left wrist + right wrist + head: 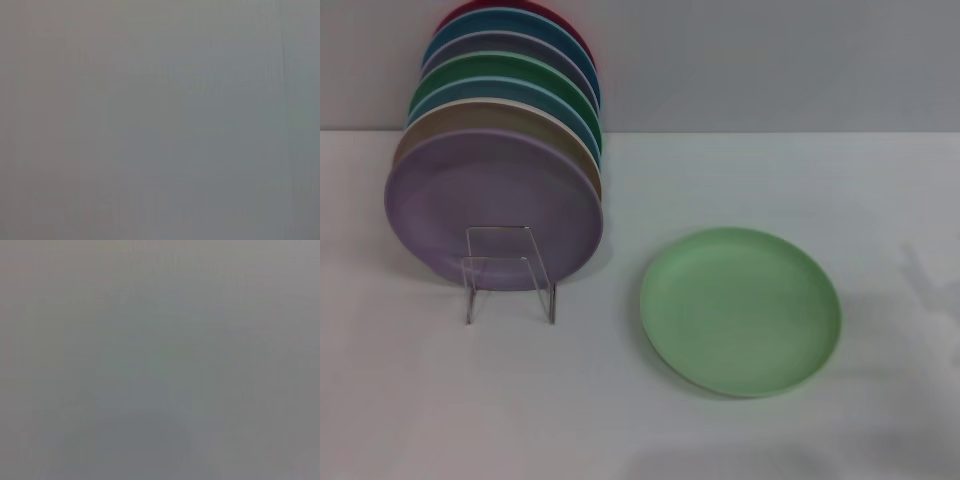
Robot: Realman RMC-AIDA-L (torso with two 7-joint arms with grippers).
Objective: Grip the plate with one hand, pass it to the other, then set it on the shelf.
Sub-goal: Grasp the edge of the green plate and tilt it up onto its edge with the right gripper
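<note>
The pale mint-green plate [740, 310] lies flat on the white table, right of centre in the head view. The metal wire plate rack [508, 272] stands at the left, its front slot free. Several plates stand upright in it, with a lilac-purple plate [495, 208] at the front. Neither gripper shows in any view. Both wrist views show only a plain grey surface.
The white table [620, 420] stretches across the head view, with a grey wall [770, 60] behind it. The upright plates in the rack include a darker green plate [510, 72] and blue and red ones further back.
</note>
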